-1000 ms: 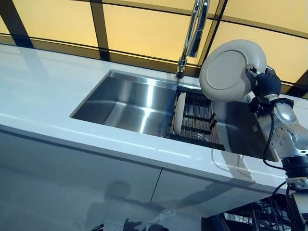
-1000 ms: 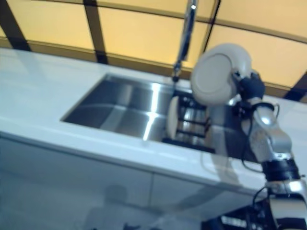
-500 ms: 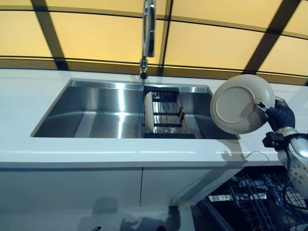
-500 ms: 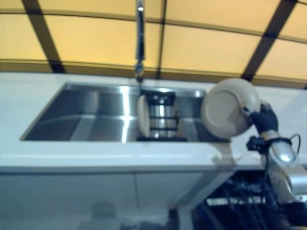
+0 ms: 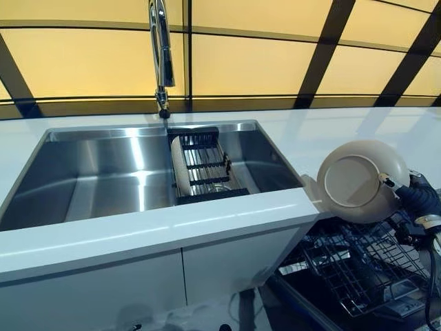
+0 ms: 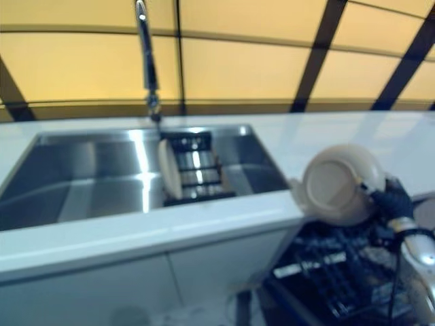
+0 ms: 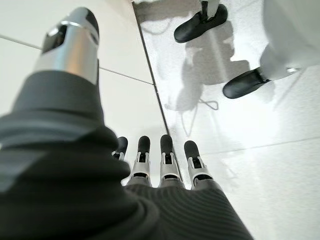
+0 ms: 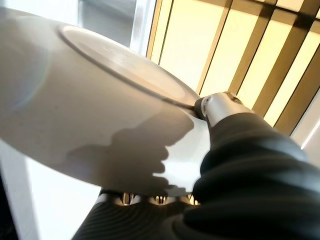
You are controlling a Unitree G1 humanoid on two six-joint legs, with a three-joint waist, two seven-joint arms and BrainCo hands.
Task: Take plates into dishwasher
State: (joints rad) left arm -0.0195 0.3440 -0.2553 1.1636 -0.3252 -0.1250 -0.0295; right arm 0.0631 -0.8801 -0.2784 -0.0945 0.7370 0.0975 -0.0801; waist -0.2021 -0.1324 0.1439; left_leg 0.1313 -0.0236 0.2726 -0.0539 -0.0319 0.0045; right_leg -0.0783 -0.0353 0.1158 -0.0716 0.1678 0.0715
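Plate (image 5: 360, 186) is now off the sink side and hanging at the front edge of the counter (image 5: 172, 231), above the open dishwasher rack (image 5: 358, 265). A second ago it was up over the sink's drying rack (image 5: 203, 169), so the carry leg is nearly done; the view has also swung right, so part of that shift is camera. What remains looks like lowering and slotting it into the rack. Plate is tilted on edge, underside toward the camera. Right hand (image 5: 419, 198) grips its right rim, thumb on the underside, fingers behind. One more plate (image 5: 180, 165) stands in the drying rack inside the sink (image 5: 89, 172). Left hand (image 7: 160, 165) hangs idle over the floor, fingers straight, holding nothing.
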